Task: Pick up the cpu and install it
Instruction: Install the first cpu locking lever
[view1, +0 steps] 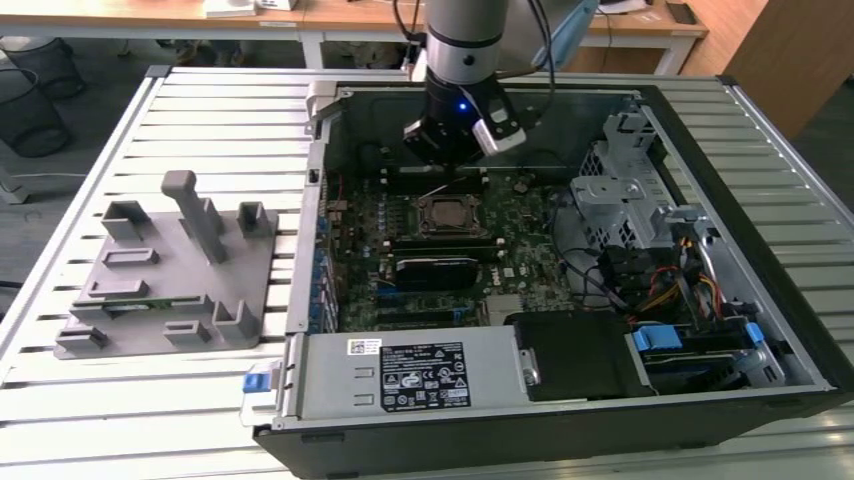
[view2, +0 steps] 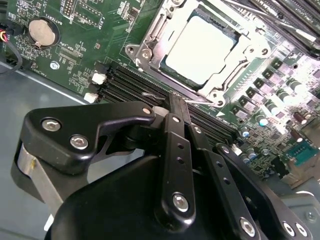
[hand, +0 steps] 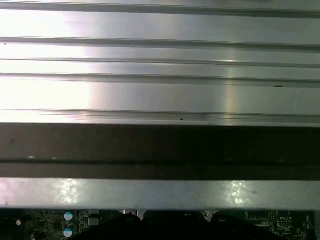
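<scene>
Nearest you along the worktop's front edge, the open black computer case (view1: 561, 420) lies on its side on the ribbed aluminium worktop (view1: 214, 110), with its silver power supply box (view1: 400, 375) filling the case's near wall. Beside the case, toward the exterior view's left, you have the grey plastic fixture block with upright pegs (view1: 174, 270), standing close to the case wall on open slats.

Further in, the green motherboard (view1: 521, 250) covers the case floor. The cpu (view2: 200, 50), a small flat square chip with a shiny silver top, sits inside the metal socket frame (view2: 150, 35) near the board's middle, its edges ringed closely by that frame. Black memory slots (view2: 125, 85) run just beside the socket.

The black gripper (view2: 170, 105) hangs above the board on the far side of the socket, near the case's rear wall, with free space around it. You see its fingers (view2: 175, 107) drawn together, nothing between them.
</scene>
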